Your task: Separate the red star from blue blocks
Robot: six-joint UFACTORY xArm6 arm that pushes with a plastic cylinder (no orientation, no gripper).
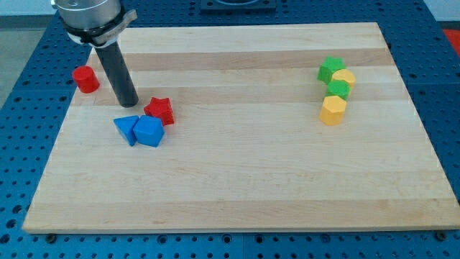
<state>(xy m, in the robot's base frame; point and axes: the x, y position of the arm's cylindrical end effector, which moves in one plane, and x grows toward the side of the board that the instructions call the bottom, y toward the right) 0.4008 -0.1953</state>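
Observation:
A red star [159, 110] lies on the wooden board at the view's left. Just below it sit two blue blocks, touching each other: a blue triangle [126, 128] on the left and a blue pentagon-like block [149, 132] on the right. The star touches the top of the blue pentagon-like block. My tip [128, 103] is the lower end of the dark rod and stands just left of the red star, above the blue triangle, close to both but apart from the triangle.
A red cylinder [85, 79] stands at the board's left edge [68, 108]. At the view's right is a column of blocks: a green star [330, 69], a yellow heart [346, 78], a green block [338, 89], a yellow hexagon [333, 110].

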